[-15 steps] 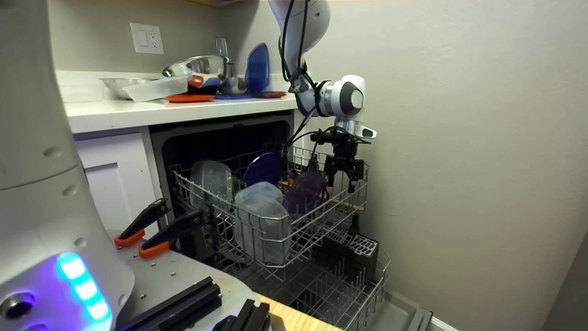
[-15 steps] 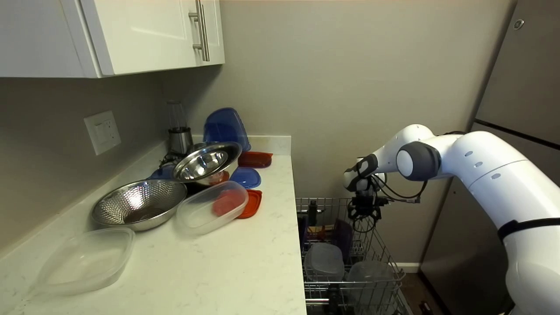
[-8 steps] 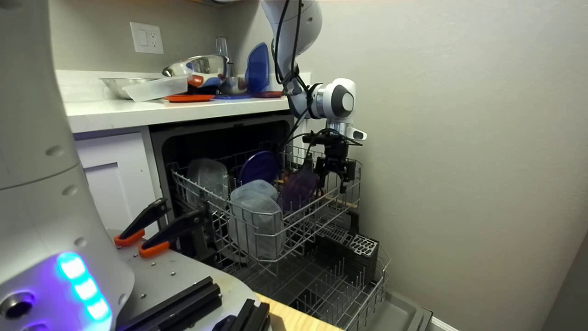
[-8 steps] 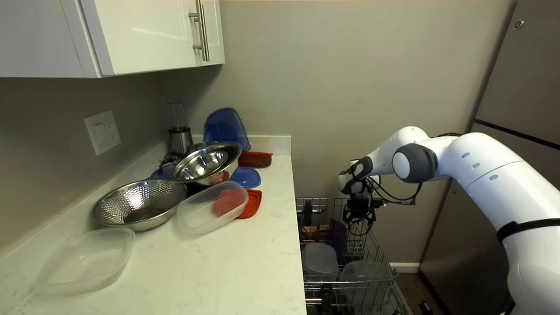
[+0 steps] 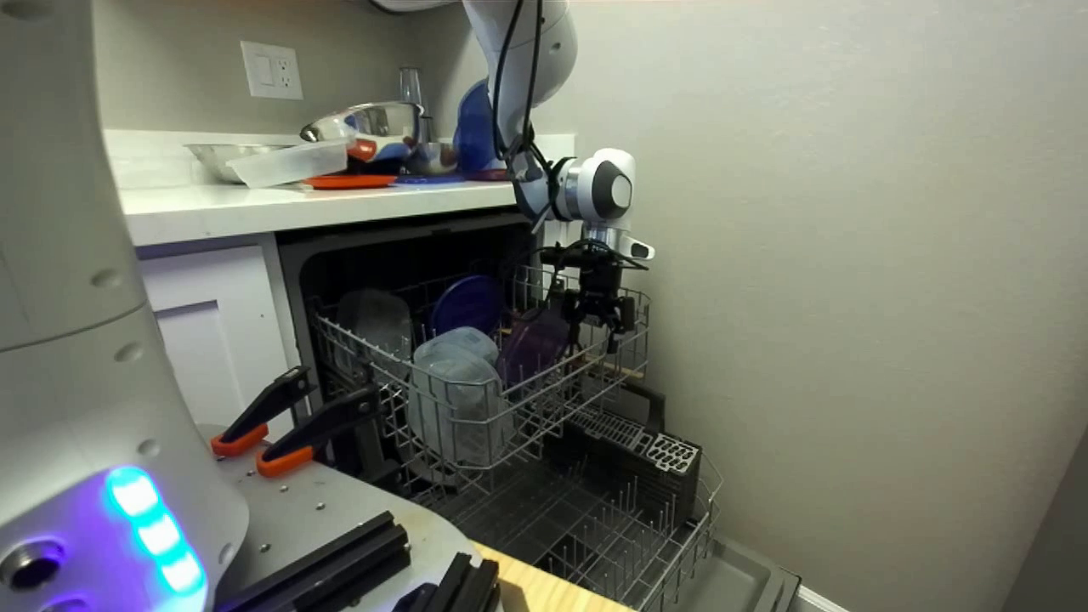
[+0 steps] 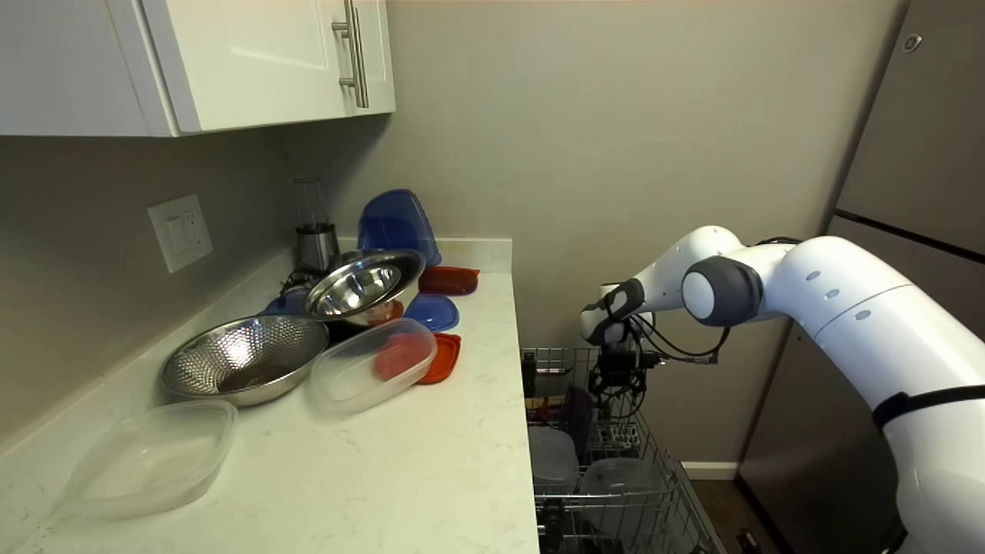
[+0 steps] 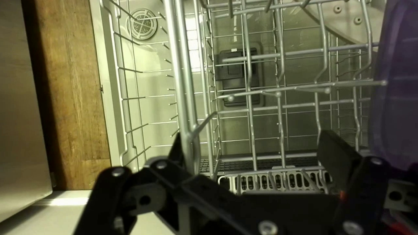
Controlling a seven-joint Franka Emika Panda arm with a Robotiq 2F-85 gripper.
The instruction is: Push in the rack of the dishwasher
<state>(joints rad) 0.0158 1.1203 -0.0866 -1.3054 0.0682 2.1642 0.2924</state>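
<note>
The upper dishwasher rack is a grey wire basket, partly out of the dishwasher. It holds clear containers, a blue lid and a purple container. The rack also shows in an exterior view and in the wrist view. My gripper points down at the rack's outer side, its fingers spread. In the wrist view, my gripper has one finger beyond the outer rail and one inside the rack. Exact contact with the rail is hard to tell.
The lower rack is out over the open door, with a black cutlery basket in it. The counter carries bowls and plastic containers. A fridge and a wall stand close by.
My gripper and the upper rack with its dishes have moved together toward the dishwasher's inside, leftward in both exterior views. The lower rack has stayed put.
</note>
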